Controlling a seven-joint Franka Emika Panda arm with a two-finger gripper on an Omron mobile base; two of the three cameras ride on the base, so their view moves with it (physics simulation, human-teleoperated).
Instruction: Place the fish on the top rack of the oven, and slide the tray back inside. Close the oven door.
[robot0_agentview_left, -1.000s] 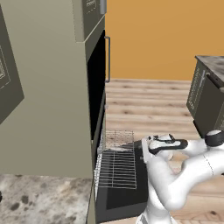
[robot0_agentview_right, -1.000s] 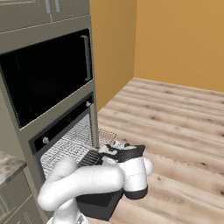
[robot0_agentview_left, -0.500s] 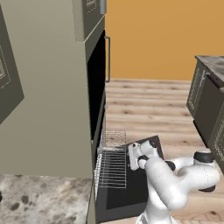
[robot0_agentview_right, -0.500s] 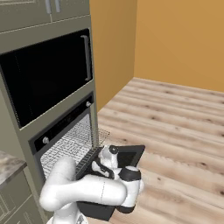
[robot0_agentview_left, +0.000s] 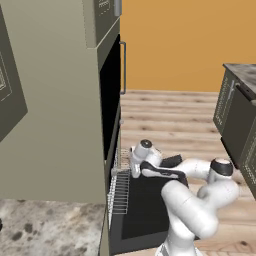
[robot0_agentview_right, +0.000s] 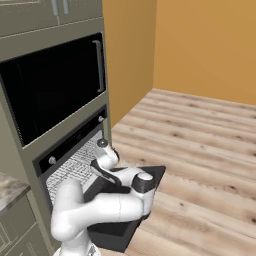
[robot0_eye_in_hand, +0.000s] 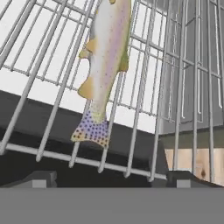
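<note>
The fish, pale with a pink stripe and a spotted tail, lies lengthwise on the top rack, a silver wire grid. My gripper is open, its fingertips just short of the rack's front bar, and it holds nothing. From the base cameras the tray sticks partly out of the oven over the oven door. That door lies open and flat. My gripper is at the tray's outer edge.
A dark upper oven with a bar handle sits above the open cavity. A dark cabinet unit stands at the right, a marble counter at the lower left. Wooden floor lies open beyond the door.
The arm has swung left toward the oven, bringing the hand to the rack's front edge. The rack has slid further into the cavity. The jaws have stayed open.
</note>
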